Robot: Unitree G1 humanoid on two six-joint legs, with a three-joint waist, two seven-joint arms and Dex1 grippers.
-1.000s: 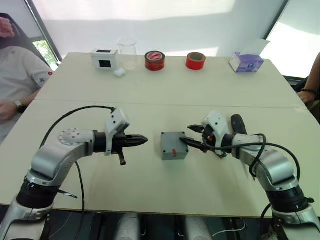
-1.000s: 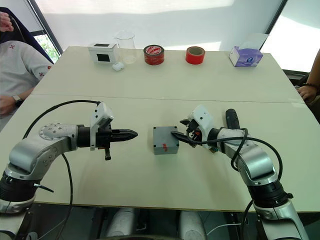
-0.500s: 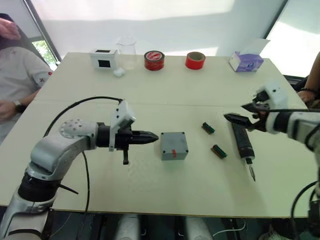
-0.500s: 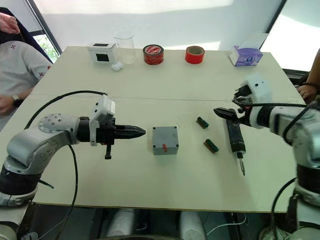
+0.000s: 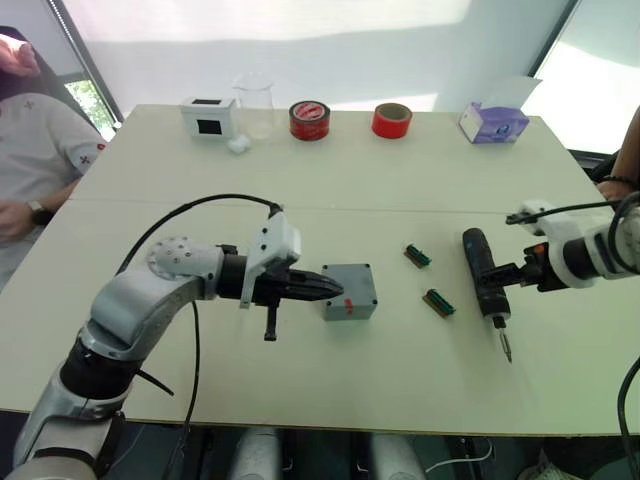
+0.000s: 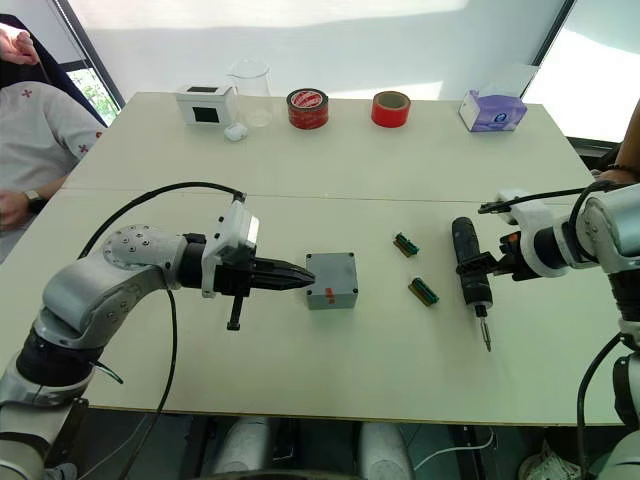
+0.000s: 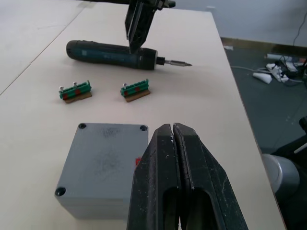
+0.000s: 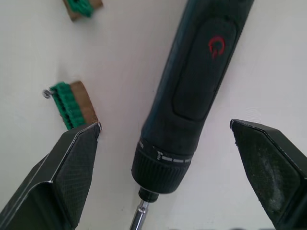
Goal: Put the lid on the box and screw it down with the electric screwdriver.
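The grey box (image 5: pixel 348 291) sits mid-table with its red mark facing me. The flat grey lid (image 7: pixel 108 158), with screw holes at its corners, lies on top of it. My left gripper (image 5: pixel 335 289) is shut and empty, its tips at the box's left side by the red mark. The black electric screwdriver (image 5: pixel 485 282) lies on the table to the right, bit toward me. My right gripper (image 8: pixel 165 127) is open, with one finger on each side of the screwdriver's body near the bit end; neither finger grips it.
Two small green terminal blocks (image 5: pixel 417 256) (image 5: pixel 438 302) lie between box and screwdriver. Along the far edge stand a white box with a black screen (image 5: pixel 208 117), a beaker (image 5: pixel 255 105), two red tape rolls (image 5: pixel 310 121) and a tissue box (image 5: pixel 492 125). A person (image 5: pixel 30 150) sits at the left.
My right gripper left the box, swung out to the right and came down open over the screwdriver. My left gripper, still shut, moved right up to the box.
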